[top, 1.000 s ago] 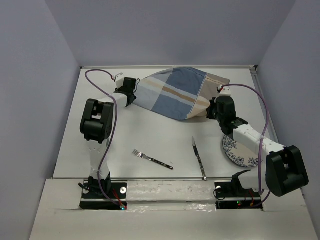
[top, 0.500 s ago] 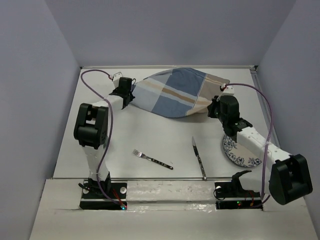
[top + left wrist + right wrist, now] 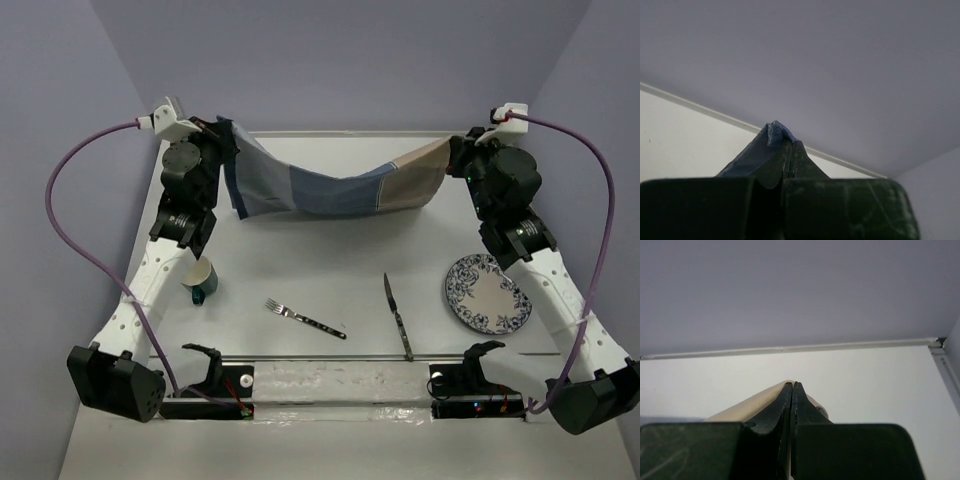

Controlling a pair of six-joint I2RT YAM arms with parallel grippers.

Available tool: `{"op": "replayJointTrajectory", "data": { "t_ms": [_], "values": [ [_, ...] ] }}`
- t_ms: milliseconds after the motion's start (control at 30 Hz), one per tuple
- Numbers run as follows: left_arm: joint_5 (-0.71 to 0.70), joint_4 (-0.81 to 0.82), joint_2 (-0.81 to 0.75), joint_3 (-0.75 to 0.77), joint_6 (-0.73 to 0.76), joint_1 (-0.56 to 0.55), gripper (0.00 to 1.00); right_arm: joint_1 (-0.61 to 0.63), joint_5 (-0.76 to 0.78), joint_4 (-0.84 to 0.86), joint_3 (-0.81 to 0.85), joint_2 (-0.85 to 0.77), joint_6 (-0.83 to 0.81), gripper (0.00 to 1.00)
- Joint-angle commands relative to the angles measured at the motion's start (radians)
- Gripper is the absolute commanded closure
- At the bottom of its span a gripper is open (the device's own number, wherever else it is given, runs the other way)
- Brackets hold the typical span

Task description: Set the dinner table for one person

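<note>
The blue-and-tan plaid placemat [image 3: 335,188] hangs stretched in the air over the far part of the white dinner table [image 3: 300,265]. My left gripper [image 3: 222,133] is shut on its blue corner [image 3: 775,134]. My right gripper [image 3: 458,152] is shut on its tan corner [image 3: 762,400]. The cloth sags in the middle between them. A fork [image 3: 305,319] and a knife [image 3: 397,316] lie near the front edge. A blue-patterned plate [image 3: 487,306] sits at the front right. A green cup [image 3: 200,279] stands upright at the left.
Pale lavender walls [image 3: 70,150] close in the table on the left, back and right. Purple cables [image 3: 60,190] loop from both wrists. The arm bases and a mounting rail [image 3: 330,385] run along the near edge.
Both arms have risen and spread apart, lifting the placemat off the table and stretching it between them. The green cup, hidden before, now shows at the left.
</note>
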Motion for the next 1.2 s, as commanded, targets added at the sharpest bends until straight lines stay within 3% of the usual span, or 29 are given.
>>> {"op": "replayJointTrajectory", "data": {
  "t_ms": [0, 200, 333, 500, 567, 667, 800, 867, 900, 1000, 1067, 1167],
  "values": [
    [-0.006, 0.019, -0.044, 0.036, 0.042, 0.004, 1.00, -0.004, 0.051, -0.014, 0.128, 0.003, -0.115, 1.00],
    [0.003, -0.027, 0.077, 0.182, 0.085, 0.042, 1.00, -0.084, -0.018, -0.014, 0.307, 0.213, -0.148, 1.00],
    [0.069, -0.082, 0.228, 0.373, 0.085, 0.103, 1.00, -0.125, -0.091, -0.035, 0.469, 0.364, -0.138, 1.00],
    [0.153, -0.209, 0.402, 0.628, 0.088, 0.157, 1.00, -0.135, -0.085, -0.127, 0.832, 0.587, -0.176, 1.00],
    [0.179, -0.255, 0.451, 0.724, 0.082, 0.166, 1.00, -0.144, -0.081, -0.158, 0.908, 0.620, -0.193, 1.00],
    [0.199, -0.248, 0.438, 0.741, 0.076, 0.168, 1.00, -0.156, -0.096, -0.172, 0.979, 0.623, -0.204, 1.00],
    [0.219, -0.232, 0.399, 0.663, 0.065, 0.168, 1.00, -0.165, -0.131, -0.167, 0.888, 0.555, -0.169, 1.00],
    [0.218, -0.191, 0.350, 0.520, 0.058, 0.168, 1.00, -0.165, -0.145, -0.127, 0.693, 0.502, -0.138, 1.00],
    [0.218, -0.176, 0.311, 0.407, 0.047, 0.168, 1.00, -0.165, -0.163, -0.068, 0.516, 0.438, -0.084, 1.00],
    [0.213, -0.092, 0.246, 0.211, 0.009, 0.168, 1.00, -0.165, -0.148, -0.001, 0.267, 0.341, 0.029, 1.00],
    [0.205, -0.023, 0.204, 0.021, -0.013, 0.168, 1.00, -0.165, -0.110, 0.019, 0.083, 0.336, 0.157, 1.00],
    [0.199, 0.015, 0.215, -0.142, -0.034, 0.169, 1.00, -0.165, -0.151, 0.039, -0.077, 0.376, 0.265, 1.00]
  ]
}}
